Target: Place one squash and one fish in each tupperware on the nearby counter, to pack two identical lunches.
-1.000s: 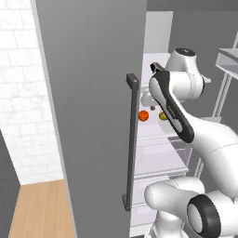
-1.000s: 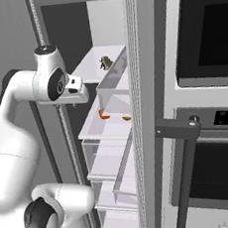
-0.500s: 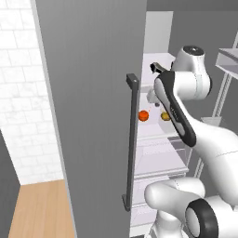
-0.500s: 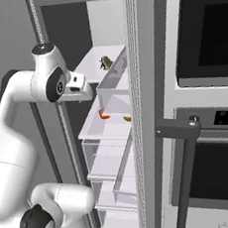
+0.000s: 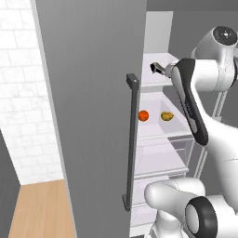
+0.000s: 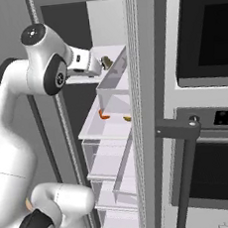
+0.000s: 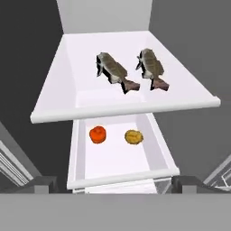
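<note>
Gripper (image 7: 110, 184) hovering before open fridge, jaws spread, holding nothing. Two fish (image 7: 113, 71) lying on upper shelf (image 7: 58, 101); orange squash (image 7: 97, 134), yellow squash (image 7: 133, 136) sitting in drawer (image 7: 155, 151) below.

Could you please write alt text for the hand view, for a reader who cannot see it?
Two dark fish lie side by side on a white fridge shelf, tails toward the camera. On the shelf below sit an orange-red squash and a yellow squash, apart. The open fingers frame the bottom edge, holding nothing.
</note>
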Controlling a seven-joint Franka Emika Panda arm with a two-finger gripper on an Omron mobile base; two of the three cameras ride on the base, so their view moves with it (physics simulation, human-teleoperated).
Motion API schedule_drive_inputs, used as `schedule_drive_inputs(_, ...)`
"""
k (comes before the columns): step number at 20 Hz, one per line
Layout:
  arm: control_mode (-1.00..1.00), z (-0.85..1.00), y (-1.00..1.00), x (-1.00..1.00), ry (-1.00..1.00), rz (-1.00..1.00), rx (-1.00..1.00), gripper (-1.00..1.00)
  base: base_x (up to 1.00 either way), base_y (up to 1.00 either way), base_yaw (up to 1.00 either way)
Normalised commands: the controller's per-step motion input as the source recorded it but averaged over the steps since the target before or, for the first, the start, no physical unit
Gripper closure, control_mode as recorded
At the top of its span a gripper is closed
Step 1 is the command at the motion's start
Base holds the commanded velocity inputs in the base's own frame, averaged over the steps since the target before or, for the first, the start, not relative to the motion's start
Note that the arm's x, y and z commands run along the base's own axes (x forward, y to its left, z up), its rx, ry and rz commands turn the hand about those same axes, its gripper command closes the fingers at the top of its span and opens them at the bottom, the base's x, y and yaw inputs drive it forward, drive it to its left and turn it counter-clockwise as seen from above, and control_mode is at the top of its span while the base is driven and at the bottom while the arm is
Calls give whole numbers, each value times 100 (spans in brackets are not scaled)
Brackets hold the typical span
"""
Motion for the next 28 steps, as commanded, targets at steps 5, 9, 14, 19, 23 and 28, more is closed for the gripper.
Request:
schedule_drive_inputs(5, -100, 18, -4, 97, -3, -3, 0, -100, 0, 0, 0)
schedule_drive_inputs(9, -100, -5, 0, 100, 0, 7, 0, -100, 0, 0, 0)
schedule_drive_inputs(14, -100, -20, 0, 100, 4, 14, 0, -100, 0, 0, 0)
schedule_drive_inputs(19, -100, -33, -9, 57, 12, 10, -2, -100, 0, 0, 0)
schedule_drive_inputs(23, -100, -26, -12, 3, 0, 0, -2, -100, 0, 0, 0)
schedule_drive_inputs(28, -100, -28, -13, 20, 0, 0, -1, -100, 0, 0, 0)
